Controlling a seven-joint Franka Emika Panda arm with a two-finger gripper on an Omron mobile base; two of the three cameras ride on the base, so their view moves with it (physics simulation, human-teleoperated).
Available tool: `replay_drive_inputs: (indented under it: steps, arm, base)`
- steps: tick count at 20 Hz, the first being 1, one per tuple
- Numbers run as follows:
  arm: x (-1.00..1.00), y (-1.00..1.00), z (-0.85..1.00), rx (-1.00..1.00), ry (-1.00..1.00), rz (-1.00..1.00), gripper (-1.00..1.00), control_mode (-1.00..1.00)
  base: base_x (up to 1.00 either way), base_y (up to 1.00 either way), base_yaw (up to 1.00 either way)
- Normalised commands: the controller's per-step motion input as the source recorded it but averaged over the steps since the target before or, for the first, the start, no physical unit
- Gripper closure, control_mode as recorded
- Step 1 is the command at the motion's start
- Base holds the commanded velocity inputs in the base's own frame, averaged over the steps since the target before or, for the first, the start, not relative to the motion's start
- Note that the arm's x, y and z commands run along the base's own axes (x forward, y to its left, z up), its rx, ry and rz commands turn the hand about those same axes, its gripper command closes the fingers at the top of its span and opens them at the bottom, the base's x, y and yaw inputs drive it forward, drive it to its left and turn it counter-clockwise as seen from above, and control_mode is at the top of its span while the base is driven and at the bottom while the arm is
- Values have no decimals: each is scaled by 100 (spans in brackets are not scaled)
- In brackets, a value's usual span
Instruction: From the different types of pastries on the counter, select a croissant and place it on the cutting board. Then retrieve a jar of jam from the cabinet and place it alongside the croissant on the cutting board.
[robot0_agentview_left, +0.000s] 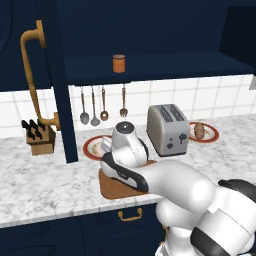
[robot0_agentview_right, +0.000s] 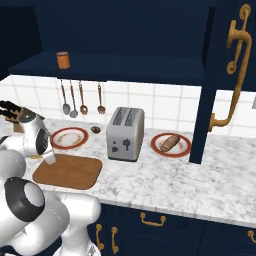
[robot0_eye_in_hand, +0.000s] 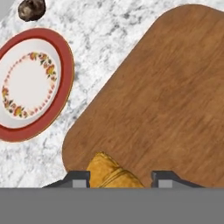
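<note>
The golden-yellow croissant (robot0_eye_in_hand: 111, 173) sits between my finger tips, with my gripper (robot0_eye_in_hand: 120, 179) shut on it just above the near corner of the wooden cutting board (robot0_eye_in_hand: 166, 96). From the right base view my gripper (robot0_agentview_right: 47, 159) hangs over the left edge of the cutting board (robot0_agentview_right: 70, 172), a yellow bit of croissant (robot0_agentview_right: 35, 156) showing beside it. My arm covers most of the cutting board (robot0_agentview_left: 112, 187). The orange-brown jar of jam (robot0_agentview_left: 119, 63) (robot0_agentview_right: 62, 60) stands on the shelf of the open navy cabinet (robot0_agentview_left: 55, 75).
An empty red-rimmed plate (robot0_eye_in_hand: 30, 83) (robot0_agentview_right: 70, 137) lies beside the board, with the tiny dark lump (robot0_eye_in_hand: 31, 8) (robot0_agentview_right: 96, 129) behind it. The toaster (robot0_agentview_right: 125, 134) stands right of the board. A brown banded pastry (robot0_agentview_right: 170, 142) lies on a second plate. Knife block (robot0_agentview_left: 40, 137) at left.
</note>
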Motion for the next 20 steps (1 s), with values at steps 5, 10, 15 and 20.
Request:
replay_drive_inputs:
  steps: [5, 10, 15, 20]
  arm:
    - [-13, -3, -30, -4, 7, 0, 100, -100]
    - [-17, -11, -23, -2, 6, 0, 100, -100]
    - [-8, -26, -16, 0, 4, 0, 100, -100]
    - [0, -15, -34, -4, 0, 0, 100, -100]
  base:
    - [0, 0, 0]
    - [0, 0, 0]
    - [0, 0, 0]
    - [0, 0, 0]
